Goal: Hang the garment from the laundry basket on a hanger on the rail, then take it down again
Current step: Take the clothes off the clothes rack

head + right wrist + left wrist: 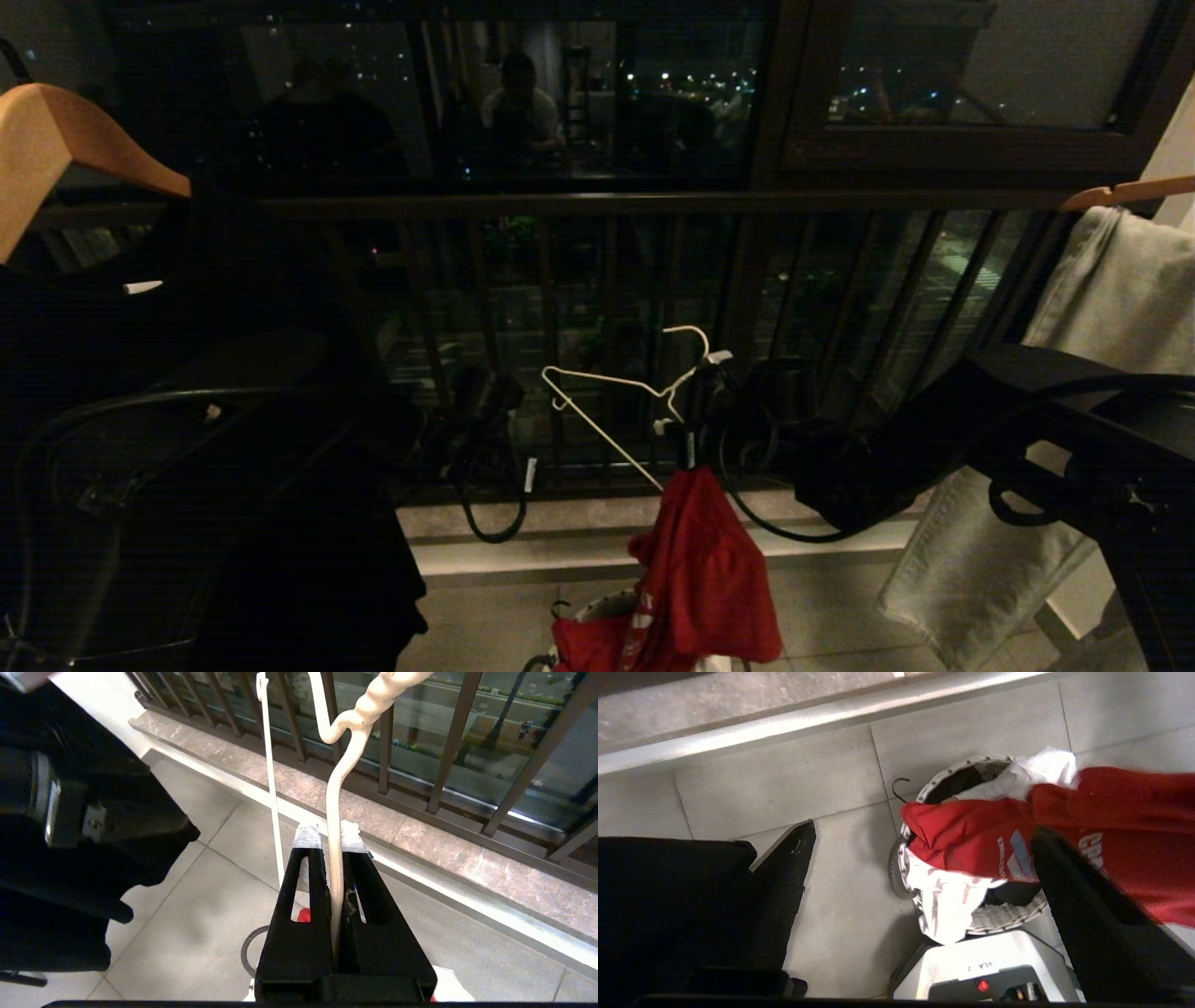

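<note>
Two hands: the right hand (331,835) grips the hanger; the left hand (920,868) is spread wide and holds nothing.

Garment: a red short-sleeved T-shirt (705,569) with white lettering and a pale blue-white graphic. The soft cloth is bunched and creased. In the head view it hangs in a loose drape from the lower end of the hanger down to the basket.

Hanger: thin cream-white wire (334,812) with a twisted neck, a curved top hook and a small upturned hook at its bare end. It is tilted steeply, so one arm slopes down into the red cloth.

Right hand: two black fingers (308,896), their tips wrapped in pale tape, are closed on the wire just below the twisted neck. The shirt hangs just below this hand.

Left hand: seen from its wrist camera, two black fingers (784,868) stand far apart, above the basket. One finger crosses in front of the red cloth; whether it touches the cloth cannot be told.

Laundry basket: small and round, with a black-and-white patterned rim (966,765) and a thin black loop handle. It sits on the pale tiled floor (784,788), with white cloth (948,900) spilling over its edge under the red shirt.

Surroundings: dark metal railing bars (448,742) above a stone sill. A thick tan wooden hanger (56,149) shows at the upper left of the head view, and a pale grey garment (1102,308) hangs at the right.
</note>
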### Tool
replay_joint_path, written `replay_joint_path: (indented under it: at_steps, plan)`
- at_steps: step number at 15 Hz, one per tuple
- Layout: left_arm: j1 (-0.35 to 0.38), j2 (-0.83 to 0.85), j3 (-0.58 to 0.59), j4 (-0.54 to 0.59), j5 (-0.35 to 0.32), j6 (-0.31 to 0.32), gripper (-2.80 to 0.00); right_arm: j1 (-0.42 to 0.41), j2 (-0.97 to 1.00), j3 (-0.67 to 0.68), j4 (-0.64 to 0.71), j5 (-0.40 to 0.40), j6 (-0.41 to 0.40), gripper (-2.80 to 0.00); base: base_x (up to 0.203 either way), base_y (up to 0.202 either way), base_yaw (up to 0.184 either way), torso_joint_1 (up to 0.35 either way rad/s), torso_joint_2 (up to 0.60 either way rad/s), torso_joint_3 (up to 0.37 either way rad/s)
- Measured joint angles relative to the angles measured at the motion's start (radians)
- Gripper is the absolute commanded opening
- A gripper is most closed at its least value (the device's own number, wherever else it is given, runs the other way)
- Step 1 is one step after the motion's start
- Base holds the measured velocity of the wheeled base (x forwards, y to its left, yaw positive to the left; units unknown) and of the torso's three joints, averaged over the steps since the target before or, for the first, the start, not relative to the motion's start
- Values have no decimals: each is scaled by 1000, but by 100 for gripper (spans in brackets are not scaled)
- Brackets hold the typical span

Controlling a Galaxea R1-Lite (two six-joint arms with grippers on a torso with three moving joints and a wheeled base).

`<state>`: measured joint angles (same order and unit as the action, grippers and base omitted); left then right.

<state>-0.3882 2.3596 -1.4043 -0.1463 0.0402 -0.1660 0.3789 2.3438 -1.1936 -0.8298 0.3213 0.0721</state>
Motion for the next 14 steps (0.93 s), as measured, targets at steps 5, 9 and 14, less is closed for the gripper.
replay_joint_path:
  at_steps: [5,9,14]
  plan:
    - [3,-64,7,32,27,4,-280,9,14,-6,-6,-23,6,-280,0,0,0,0,0,0]
    - [3,-173,27,56,50,3,-280,40,50,-23,-88,-135,9,-280,0,0,0,0,0,0]
    - [3,-208,31,54,51,4,-280,60,71,-40,-99,-176,46,-280,0,0,0,0,0,0]
